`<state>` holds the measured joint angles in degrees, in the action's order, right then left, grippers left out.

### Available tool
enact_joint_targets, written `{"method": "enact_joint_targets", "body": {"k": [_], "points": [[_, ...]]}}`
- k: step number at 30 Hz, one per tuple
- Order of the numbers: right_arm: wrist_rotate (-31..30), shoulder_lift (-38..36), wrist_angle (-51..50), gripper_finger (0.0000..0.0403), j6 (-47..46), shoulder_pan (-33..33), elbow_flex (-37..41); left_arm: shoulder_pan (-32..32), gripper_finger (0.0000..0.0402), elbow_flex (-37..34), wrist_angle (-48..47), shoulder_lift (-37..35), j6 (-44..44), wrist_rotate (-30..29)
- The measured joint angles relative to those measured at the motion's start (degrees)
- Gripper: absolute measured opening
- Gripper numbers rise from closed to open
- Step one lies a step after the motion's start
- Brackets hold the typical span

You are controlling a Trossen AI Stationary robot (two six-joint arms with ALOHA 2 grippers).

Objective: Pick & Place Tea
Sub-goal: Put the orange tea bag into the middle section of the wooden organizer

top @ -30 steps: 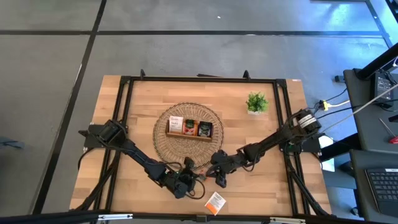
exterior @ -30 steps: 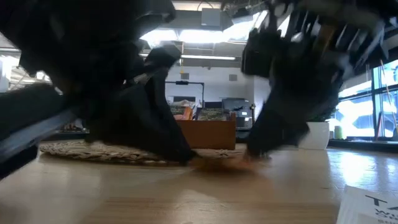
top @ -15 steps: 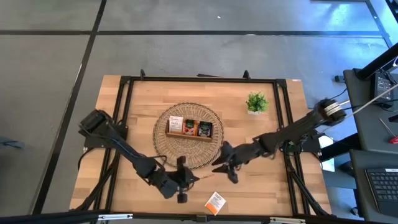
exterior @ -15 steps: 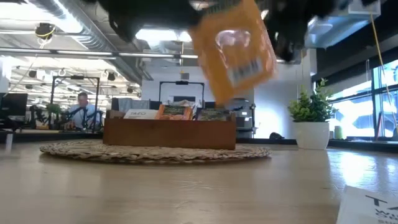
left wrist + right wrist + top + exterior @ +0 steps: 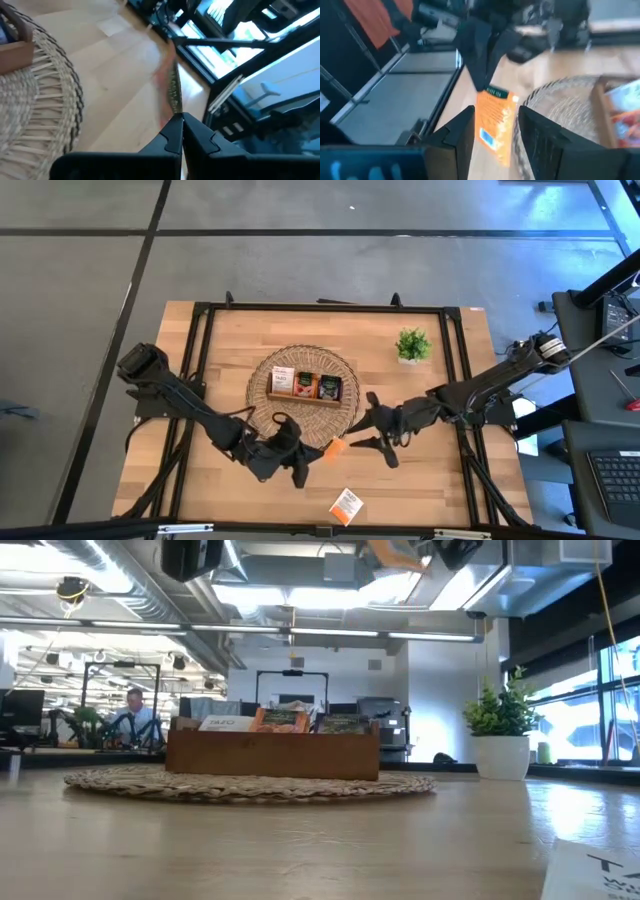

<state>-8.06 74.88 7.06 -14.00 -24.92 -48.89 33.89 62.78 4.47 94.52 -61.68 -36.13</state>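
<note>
Two dark, almost black, slim jointed arms, built from thin matte tubes and thicker rounded joints. Left black two-finger gripper [image 5: 181, 131] with smooth, wedge-shaped plastic fingers narrowing to blunt tips. Right black two-finger gripper [image 5: 495, 131] with broad flat fingers, ribbed on the inner face. Thin black cables along the right arm, near its pale round shoulder joint.

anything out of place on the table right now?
One white-and-orange sachet lies loose near the table's front edge, apart from the wooden tray on the woven mat. The left gripper holds an orange sachet in the air, the open right gripper beside it.
</note>
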Motion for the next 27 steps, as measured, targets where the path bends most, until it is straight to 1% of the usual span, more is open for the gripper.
{"method": "enact_joint_targets", "body": {"k": [2,4,6,8,13,15,17,18,20,24,27], "points": [[-1.64,-1.02,-0.11,0.0155,0.84,-0.03,-0.42,-0.13,0.0002,0.02,0.11,-0.51,-0.66,-0.55],[-3.50,-1.62,-2.30,0.0155,1.50,-0.06,-1.63,-0.20,0.0002,0.02,0.12,-0.92,-0.64,-2.23],[-4.14,-1.58,-4.81,0.0155,2.31,-0.11,-2.98,-0.53,0.0002,0.02,0.09,-1.36,0.82,-3.88],[-4.38,-1.58,-6.93,0.0155,2.27,-0.14,-4.08,-0.94,0.0002,0.02,-1.10,-2.26,3.43,-4.04],[-4.41,-1.58,-8.02,0.0155,2.27,-0.11,-4.60,-1.78,0.0002,0.02,-6.00,-6.09,5.07,-5.55],[-4.54,-1.49,-8.12,0.0155,2.22,-0.09,-4.61,-1.79,0.0002,0.04,-7.68,-7.86,5.47,-7.22],[-4.94,-1.01,-7.90,0.0155,3.57,-0.67,-4.61,-1.76,0.0002,0.07,-10.17,-9.37,4.60,-10.47],[-6.27,-0.83,-7.51,0.0155,4.62,-1.32,-4.60,-1.77,0.0002,0.07,-10.79,-9.93,3.63,-12.05],[-11.04,-0.27,-5.69,0.0155,7.41,-2.73,-4.62,-1.92,0.0002,0.07,-11.37,-11.12,2.38,-14.19],[-23.15,1.52,-2.77,0.0155,15.80,-5.40,-4.65,-2.71,0.0002,0.07,-10.30,-12.63,-0.50,-16.04],[-30.36,3.64,-1.22,0.0155,20.14,-6.40,-4.63,-3.75,0.0002,0.07,-9.51,-13.18,-3.14,-16.98]]}}
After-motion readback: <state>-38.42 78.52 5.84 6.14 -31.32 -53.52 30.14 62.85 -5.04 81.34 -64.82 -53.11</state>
